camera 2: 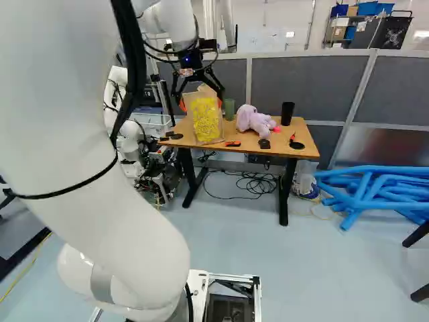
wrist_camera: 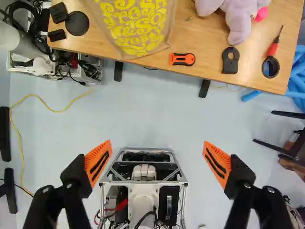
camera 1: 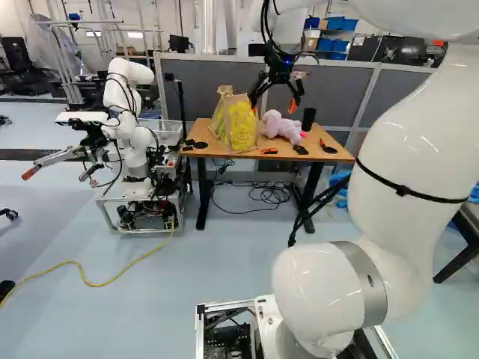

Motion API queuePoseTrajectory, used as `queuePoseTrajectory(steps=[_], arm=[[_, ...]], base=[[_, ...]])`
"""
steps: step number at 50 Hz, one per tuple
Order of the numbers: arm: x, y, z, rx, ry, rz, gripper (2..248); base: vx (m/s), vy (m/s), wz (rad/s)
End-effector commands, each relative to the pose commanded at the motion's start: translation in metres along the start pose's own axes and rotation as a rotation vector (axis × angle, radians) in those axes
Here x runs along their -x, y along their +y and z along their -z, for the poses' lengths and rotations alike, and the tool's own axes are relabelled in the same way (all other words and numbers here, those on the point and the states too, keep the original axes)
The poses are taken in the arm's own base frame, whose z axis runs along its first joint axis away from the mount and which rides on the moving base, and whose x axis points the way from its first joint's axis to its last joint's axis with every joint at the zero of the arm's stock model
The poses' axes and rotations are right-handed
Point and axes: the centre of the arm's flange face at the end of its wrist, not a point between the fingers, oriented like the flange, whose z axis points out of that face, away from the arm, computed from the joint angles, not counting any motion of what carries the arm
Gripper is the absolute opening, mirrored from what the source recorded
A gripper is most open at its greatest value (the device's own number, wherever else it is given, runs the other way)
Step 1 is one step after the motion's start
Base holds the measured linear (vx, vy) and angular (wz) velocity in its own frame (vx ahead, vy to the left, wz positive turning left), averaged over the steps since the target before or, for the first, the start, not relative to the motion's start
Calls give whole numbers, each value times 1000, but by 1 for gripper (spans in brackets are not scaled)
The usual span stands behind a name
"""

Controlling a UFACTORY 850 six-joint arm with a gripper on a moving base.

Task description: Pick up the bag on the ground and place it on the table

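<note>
- The wooden tabletop (wrist_camera: 209, 47) stood on dark legs.
- The bag (camera 1: 241, 127), tan with yellow lettering, stood upright on it.
- The gripper (camera 1: 273, 108) hung in the air, released, its fingers spread wide.
- A pale purple plush toy (camera 2: 253, 121) lay beside the bag.
- An orange cutter (wrist_camera: 182, 59) lay near the tabletop's edge.

Gap between bag (wrist_camera: 136, 24) and plush toy (wrist_camera: 237, 18), green cup (camera 2: 229, 109) behind
</note>
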Motion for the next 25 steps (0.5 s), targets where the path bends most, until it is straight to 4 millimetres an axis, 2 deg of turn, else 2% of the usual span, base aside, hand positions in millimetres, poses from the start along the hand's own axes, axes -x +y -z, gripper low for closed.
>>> queuePoseTrajectory(steps=[25], arm=[[14,-5,-35,-4,98,-2,247]], base=[[0,0,0]])
